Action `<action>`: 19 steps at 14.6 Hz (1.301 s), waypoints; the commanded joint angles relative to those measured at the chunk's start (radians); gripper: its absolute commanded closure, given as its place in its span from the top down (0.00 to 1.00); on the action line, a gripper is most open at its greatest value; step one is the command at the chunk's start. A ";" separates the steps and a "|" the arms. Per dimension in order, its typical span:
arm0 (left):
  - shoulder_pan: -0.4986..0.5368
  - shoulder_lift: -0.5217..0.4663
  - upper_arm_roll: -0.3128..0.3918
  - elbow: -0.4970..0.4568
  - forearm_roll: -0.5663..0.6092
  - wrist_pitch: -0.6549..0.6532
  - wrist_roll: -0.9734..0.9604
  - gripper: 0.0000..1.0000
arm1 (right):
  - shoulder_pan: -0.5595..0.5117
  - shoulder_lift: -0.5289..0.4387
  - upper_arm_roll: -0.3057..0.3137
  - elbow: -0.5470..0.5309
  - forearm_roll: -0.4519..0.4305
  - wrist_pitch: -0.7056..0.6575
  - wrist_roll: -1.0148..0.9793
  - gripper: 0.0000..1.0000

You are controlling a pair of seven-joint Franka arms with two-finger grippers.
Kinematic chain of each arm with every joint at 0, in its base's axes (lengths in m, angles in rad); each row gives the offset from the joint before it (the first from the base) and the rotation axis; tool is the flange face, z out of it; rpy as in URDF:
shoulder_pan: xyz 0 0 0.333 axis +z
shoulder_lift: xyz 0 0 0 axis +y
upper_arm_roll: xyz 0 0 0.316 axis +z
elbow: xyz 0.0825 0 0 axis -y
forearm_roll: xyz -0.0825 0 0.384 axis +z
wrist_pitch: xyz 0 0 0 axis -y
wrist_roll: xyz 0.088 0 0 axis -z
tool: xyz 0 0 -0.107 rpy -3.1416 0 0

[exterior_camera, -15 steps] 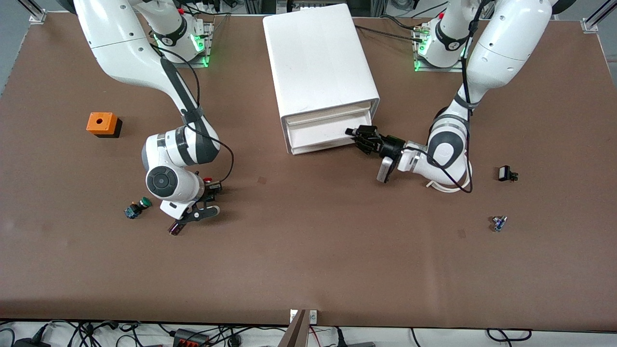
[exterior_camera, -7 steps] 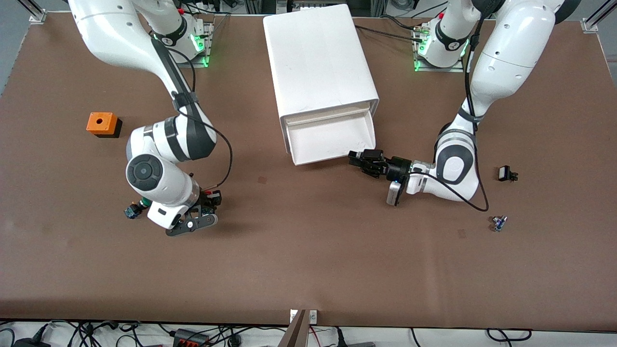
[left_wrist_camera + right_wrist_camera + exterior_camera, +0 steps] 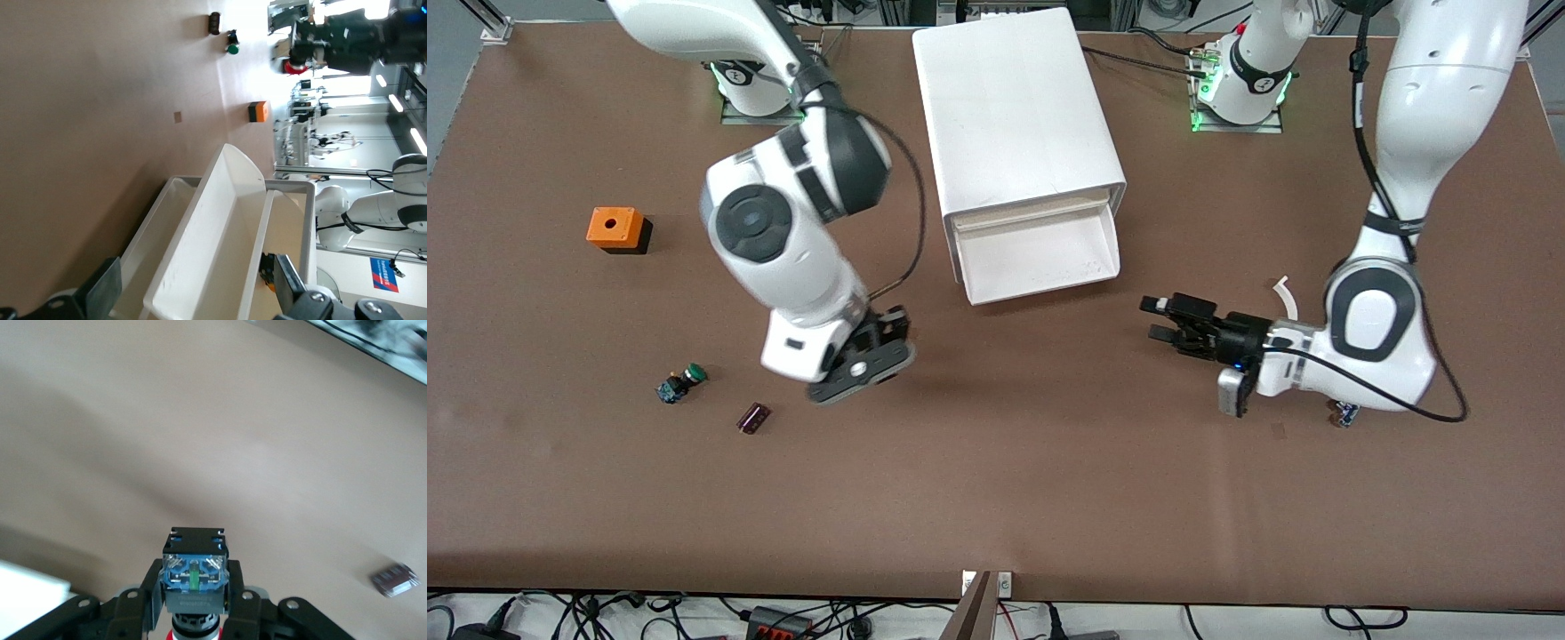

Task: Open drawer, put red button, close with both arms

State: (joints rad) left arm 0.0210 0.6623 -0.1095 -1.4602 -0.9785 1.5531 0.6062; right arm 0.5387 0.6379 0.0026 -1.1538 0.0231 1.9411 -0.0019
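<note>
The white cabinet has its drawer pulled out, with nothing showing in the tray. My left gripper is open and high over the table, clear of the drawer front, toward the left arm's end. In the left wrist view the drawer lies ahead of the open left gripper. My right gripper hangs over the table beside the drawer, toward the right arm's end. It is shut on the red button. The button's red cap shows far off in the left wrist view.
A green-capped button and a dark cylinder lie on the table nearer the front camera than the right gripper. An orange box stands toward the right arm's end. A small blue part peeks out under the left arm.
The drawer has been pulled open. My left gripper opened, let go of the drawer and drew back from it. My right gripper rose off the table with the red button and moved toward the drawer.
</note>
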 commanded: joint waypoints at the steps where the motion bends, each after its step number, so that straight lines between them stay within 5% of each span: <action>1: 0.004 -0.013 0.004 0.101 0.159 -0.031 -0.139 1.00 | 0.111 0.020 -0.039 0.078 -0.015 -0.013 0.023 0.00; 5: 0.033 -0.084 0.002 0.162 0.386 -0.071 -0.343 1.00 | 0.177 0.035 -0.038 0.082 -0.017 0.036 0.186 0.00; 10: 0.017 -0.153 -0.010 0.271 0.878 -0.122 -0.468 1.00 | 0.280 0.100 -0.038 0.082 -0.017 0.111 0.315 0.00; 12: 0.022 -0.155 0.002 0.416 1.029 -0.102 -0.465 1.00 | 0.294 0.109 -0.036 0.079 -0.008 0.101 0.326 0.00; 19: 0.022 -0.130 0.024 0.448 1.063 -0.041 -0.500 1.00 | 0.310 0.120 -0.033 0.074 0.032 -0.019 0.329 0.00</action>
State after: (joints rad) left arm 0.0586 0.5072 -0.0874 -1.0237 0.0598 1.4970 0.1420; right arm 0.8364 0.7407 -0.0239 -1.1091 0.0242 1.9600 0.3133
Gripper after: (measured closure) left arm 0.000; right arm 0.595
